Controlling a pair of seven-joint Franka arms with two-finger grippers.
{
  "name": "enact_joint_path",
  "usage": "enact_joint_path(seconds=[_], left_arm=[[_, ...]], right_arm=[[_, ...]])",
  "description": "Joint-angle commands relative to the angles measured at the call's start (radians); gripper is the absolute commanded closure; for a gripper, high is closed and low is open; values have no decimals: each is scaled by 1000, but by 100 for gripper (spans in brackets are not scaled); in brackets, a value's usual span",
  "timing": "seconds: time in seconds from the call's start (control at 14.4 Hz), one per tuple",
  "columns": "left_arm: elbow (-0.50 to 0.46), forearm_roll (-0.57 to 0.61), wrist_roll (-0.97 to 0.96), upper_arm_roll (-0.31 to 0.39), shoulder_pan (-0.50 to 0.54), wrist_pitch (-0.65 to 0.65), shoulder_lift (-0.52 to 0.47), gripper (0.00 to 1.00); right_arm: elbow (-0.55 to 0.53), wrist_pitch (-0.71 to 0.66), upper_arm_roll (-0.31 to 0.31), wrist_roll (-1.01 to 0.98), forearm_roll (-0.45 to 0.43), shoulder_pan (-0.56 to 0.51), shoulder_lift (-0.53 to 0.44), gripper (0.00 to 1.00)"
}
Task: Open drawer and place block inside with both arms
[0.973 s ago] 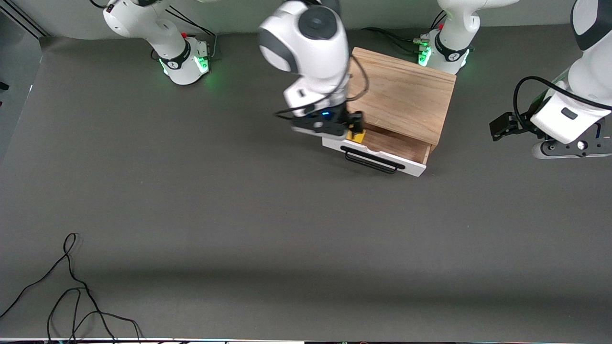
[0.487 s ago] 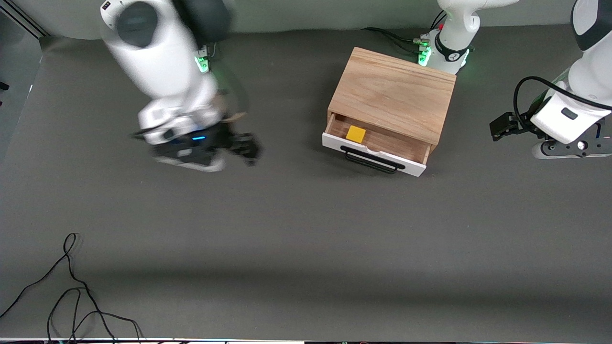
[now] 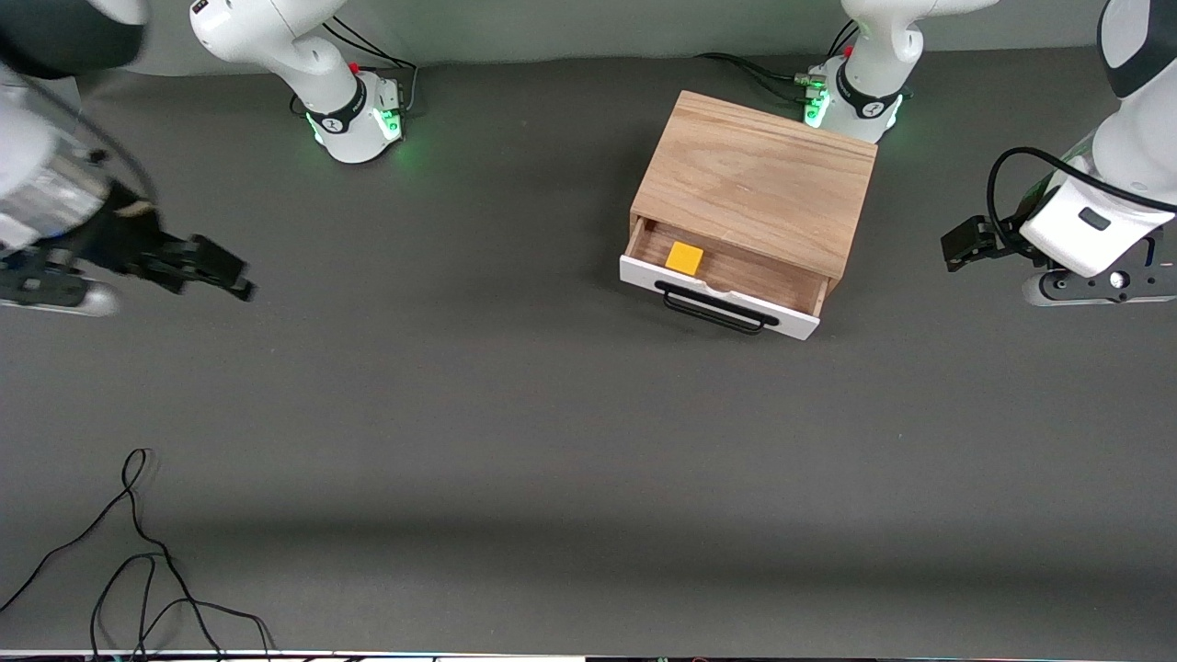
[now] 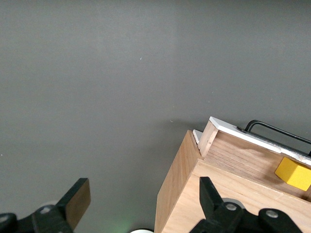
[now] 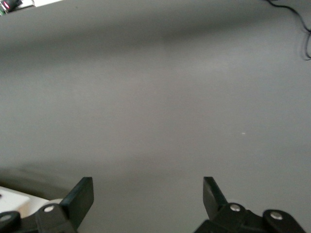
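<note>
Block (image 3: 685, 257): yellow cube, resting on the light wood floor of the open drawer (image 3: 726, 285), at the end toward the right arm's side; nothing touches it. Also seen in the left wrist view (image 4: 293, 173).

Right claw (image 3: 216, 271): empty, fingers (image 5: 80, 199) spread wide, up over bare bench (image 3: 515, 432) at the right arm's end, well apart from the cabinet (image 3: 759, 179).

Left claw (image 3: 961, 246): empty, fingers (image 4: 77, 201) spread wide, over the bench at the left arm's end, near the cabinet's side but clear of it; this arm waits.

Drawer pulled partly out toward the front camera; white front and black bar handle (image 3: 713, 311) free. Loose black cable (image 3: 138, 552) lies on the bench near the front camera.
</note>
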Motion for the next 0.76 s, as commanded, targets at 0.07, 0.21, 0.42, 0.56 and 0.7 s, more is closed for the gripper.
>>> enact_joint_path(seconds=[0.07,0.21,0.42,0.56,0.7], left_arm=[[-14,-10,0,-2,-5,13,-11,0],[-14,-10,0,-2,0,15,-9,0],[-14,-10,2,-2,-3,16,-9,0],[-14,-10,0,-2,-3,18,-9,0],[-14,-10,0,-2,-3,16,-9,0]], right_arm=[[-32,-4,240,-95,-27,-279,-36,0],[-29,-12,404,-127,-28,-420,-50,0],[-26,-38,444,-131,-28,-471,-52,0],[-23,-38,444,-131,-28,-471,-50,0],[-17,-42,444,-128,-28,-471,-46,0]])
